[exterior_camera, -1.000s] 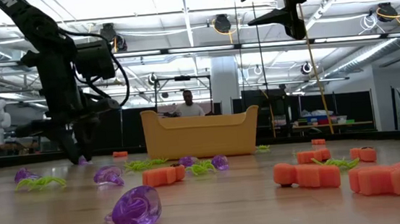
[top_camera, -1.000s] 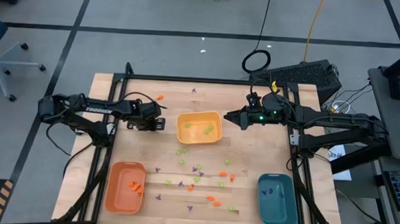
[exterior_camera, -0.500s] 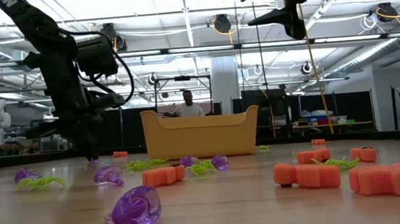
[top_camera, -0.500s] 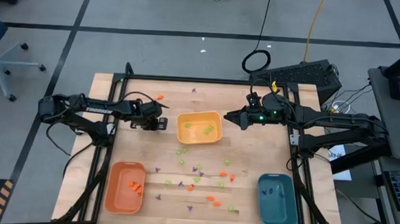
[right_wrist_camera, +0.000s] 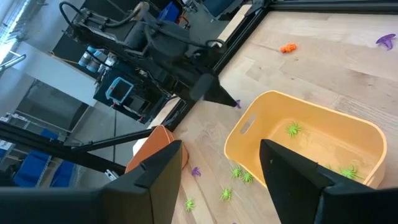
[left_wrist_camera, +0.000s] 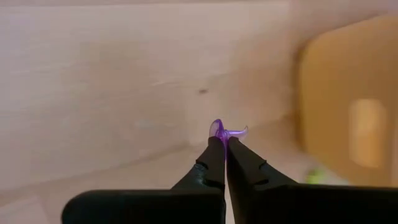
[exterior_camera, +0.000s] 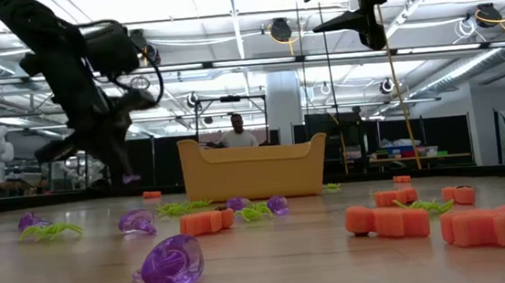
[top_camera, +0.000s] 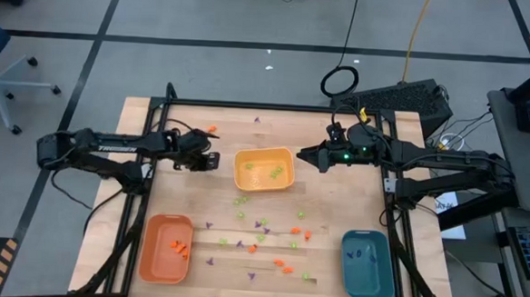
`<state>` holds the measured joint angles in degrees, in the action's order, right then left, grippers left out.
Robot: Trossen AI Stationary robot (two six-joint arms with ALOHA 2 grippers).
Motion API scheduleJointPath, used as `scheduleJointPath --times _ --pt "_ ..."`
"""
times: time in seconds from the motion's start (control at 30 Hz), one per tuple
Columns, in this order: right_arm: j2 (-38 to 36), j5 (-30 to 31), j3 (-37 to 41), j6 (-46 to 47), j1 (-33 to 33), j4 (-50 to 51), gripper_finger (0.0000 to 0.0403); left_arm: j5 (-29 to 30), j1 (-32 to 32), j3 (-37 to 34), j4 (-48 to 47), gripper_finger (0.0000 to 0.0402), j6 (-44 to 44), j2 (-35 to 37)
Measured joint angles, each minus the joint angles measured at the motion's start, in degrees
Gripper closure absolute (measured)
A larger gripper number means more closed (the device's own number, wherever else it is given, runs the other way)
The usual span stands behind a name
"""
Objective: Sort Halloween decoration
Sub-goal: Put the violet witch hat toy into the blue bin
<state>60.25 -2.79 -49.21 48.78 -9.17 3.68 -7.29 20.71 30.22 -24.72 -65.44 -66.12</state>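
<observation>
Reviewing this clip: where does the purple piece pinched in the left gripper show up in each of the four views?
High view: too small to make out at the left gripper, left of the yellow tray.
Low view: purple piece at the fingertips, above the table, left of the tray.
Left wrist view: picture centre, between the fingers.
Right wrist view: tiny purple speck at the left gripper's tip, beside the tray.
Shared landmark: the yellow tray.

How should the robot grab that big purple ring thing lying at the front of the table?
Probably from straight above. In the low view the purple ring lies tipped on the wood, its loop part standing up. One finger could slip through the loop and one outside, pinching the thin band. That seems easier than its rounded bulky end. The left gripper already pinches a small purple piece by a thin edge like that.
</observation>
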Motion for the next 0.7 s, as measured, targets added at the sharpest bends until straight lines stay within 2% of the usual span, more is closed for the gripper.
scheduleJointPath --times 0.27,0.5,0.7 --pt "0.0 0.0 0.0 -0.44 -0.02 0.0 0.0202 -0.04 0.0 0.09 5.14 0.0401 -4.88 12.82" --pt "0.0 0.0 0.0 -0.44 -0.01 -0.01 0.0202 0.47 0.0 0.11 18.63 0.0401 -7.79 20.95" --pt "0.0 0.02 0.0 -0.44 0.0 -0.3 0.0202 1.36 0.0 0.11 32.7 0.0401 -9.25 22.49"
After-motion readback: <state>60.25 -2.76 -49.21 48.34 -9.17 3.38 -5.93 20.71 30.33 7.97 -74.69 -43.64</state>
